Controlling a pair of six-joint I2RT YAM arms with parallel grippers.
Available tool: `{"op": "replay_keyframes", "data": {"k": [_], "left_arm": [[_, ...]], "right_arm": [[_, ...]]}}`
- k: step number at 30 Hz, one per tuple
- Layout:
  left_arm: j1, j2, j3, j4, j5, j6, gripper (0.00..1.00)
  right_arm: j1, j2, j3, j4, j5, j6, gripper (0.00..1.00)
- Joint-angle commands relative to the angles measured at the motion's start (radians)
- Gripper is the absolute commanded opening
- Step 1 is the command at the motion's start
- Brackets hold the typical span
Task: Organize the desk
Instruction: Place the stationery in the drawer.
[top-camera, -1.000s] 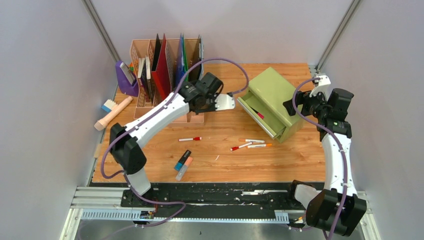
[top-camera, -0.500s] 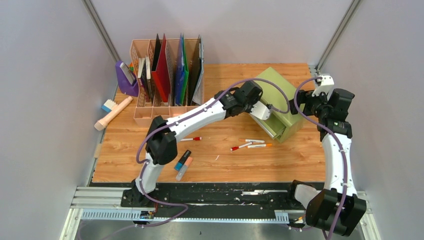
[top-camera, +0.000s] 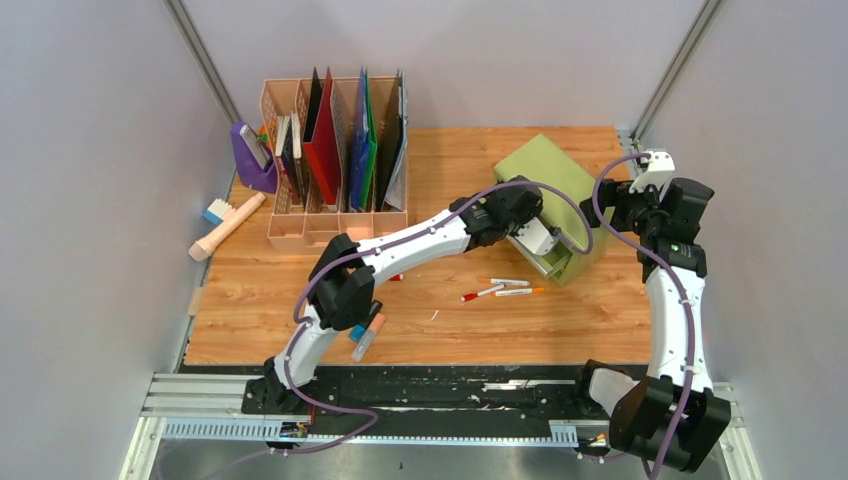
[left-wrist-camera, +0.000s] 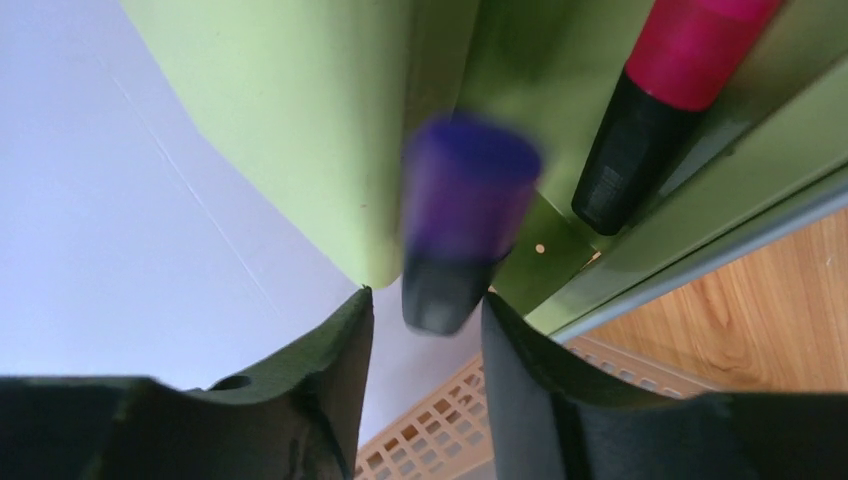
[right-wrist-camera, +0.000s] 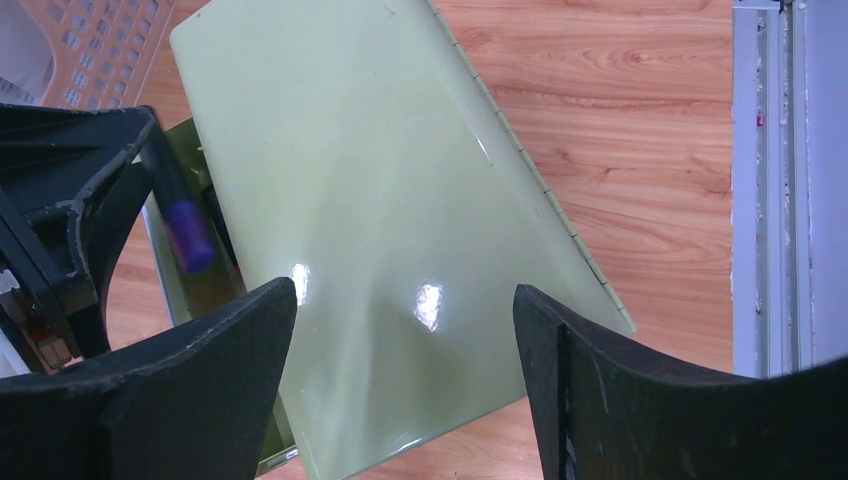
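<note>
Left gripper (left-wrist-camera: 425, 330) moved from peach file rack (top-camera: 300, 232) to small green drawer cabinet (right-wrist-camera: 400, 200), jaws parted around blurred purple-capped marker (left-wrist-camera: 465, 200), right gripper (right-wrist-camera: 402, 292) held wide above it

Left arm (top-camera: 420, 238): swung from file rack (top-camera: 335, 150), upper left, to green cabinet (top-camera: 560, 175), right of centre.
Left gripper (top-camera: 537, 238): now at open drawer (top-camera: 552, 266).
Red-capped marker (top-camera: 397, 277): now mostly covered by arm.
</note>
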Motion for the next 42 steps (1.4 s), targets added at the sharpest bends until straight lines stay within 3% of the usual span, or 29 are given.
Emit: {"op": "replay_keyframes", "data": {"k": [1, 7, 15, 18, 23, 29, 34, 42], "left_arm": [[-0.006, -0.045, 0.034, 0.042, -0.013, -0.023, 0.59], [-0.007, -0.125, -0.015, 0.054, -0.015, -0.072, 0.8], [0.002, -0.282, -0.176, 0.039, -0.048, -0.151, 0.89], [0.02, -0.373, -0.244, -0.038, -0.036, -0.248, 0.93], [0.062, -0.502, -0.378, -0.27, 0.088, -0.5, 0.96], [0.105, -0.665, -0.597, -0.438, 0.267, -0.695, 0.98], [0.112, -0.779, -0.801, -0.484, 0.349, -0.763, 0.99], [0.142, -0.809, -1.009, -0.456, 0.397, -0.823, 0.99]], "right_arm": [[-0.007, -0.009, 0.014, 0.008, -0.011, 0.017, 0.8], [-0.006, -0.004, 0.014, 0.005, -0.018, 0.02, 0.8], [-0.009, -0.001, 0.013, 0.006, -0.035, 0.019, 0.8], [-0.009, -0.004, 0.013, 0.005, -0.059, 0.019, 0.8], [-0.009, -0.014, 0.01, 0.006, -0.096, 0.013, 0.8], [-0.009, -0.008, 0.008, 0.006, -0.109, 0.007, 0.8], [-0.008, 0.005, 0.008, 0.006, -0.119, 0.006, 0.8], [-0.007, 0.013, 0.005, 0.005, -0.133, 0.006, 0.8]]}}
